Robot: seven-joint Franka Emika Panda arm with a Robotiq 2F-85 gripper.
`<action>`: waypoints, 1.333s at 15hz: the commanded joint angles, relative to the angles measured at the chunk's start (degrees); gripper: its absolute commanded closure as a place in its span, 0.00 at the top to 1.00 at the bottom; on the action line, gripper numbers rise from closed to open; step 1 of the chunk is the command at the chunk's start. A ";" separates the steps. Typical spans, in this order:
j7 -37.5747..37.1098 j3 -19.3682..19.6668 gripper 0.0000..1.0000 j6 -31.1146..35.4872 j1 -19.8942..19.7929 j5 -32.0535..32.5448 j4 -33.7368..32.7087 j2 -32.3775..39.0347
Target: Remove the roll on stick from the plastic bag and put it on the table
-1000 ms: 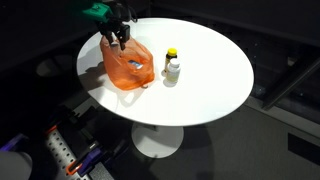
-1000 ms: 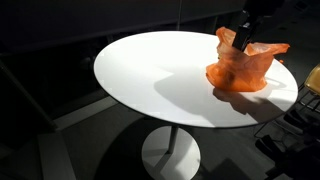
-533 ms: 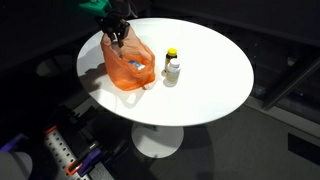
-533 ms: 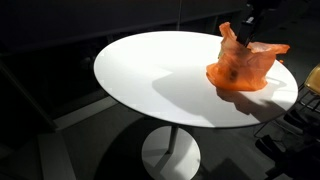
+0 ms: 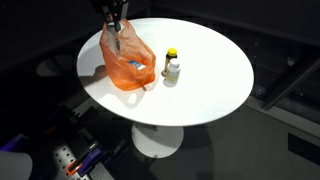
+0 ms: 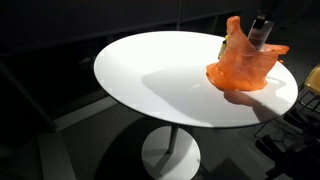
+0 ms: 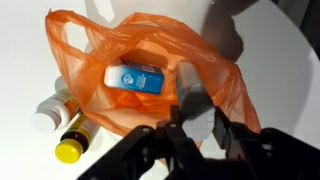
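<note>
The roll-on stick (image 7: 195,92), clamped in the tool (image 7: 197,120), is held partly inside the orange bag (image 7: 105,50) (bottles (image 7: 50,112) at 8 o'clock).

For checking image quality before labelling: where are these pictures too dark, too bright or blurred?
In both exterior views the white table is glaringly bright against a dark room; in an exterior view the orange bag throws a soft grey shadow on it. In the wrist view the tool is a dark, blurred silhouette; the bag's contents look sharper.
</note>
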State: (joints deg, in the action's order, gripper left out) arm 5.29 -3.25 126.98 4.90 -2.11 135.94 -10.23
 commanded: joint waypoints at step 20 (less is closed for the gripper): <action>-7.11 11.19 0.11 4.42 -14.95 6.10 -2.10 1.34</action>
State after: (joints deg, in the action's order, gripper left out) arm 0.69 7.66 128.66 -9.65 2.61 135.07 -12.01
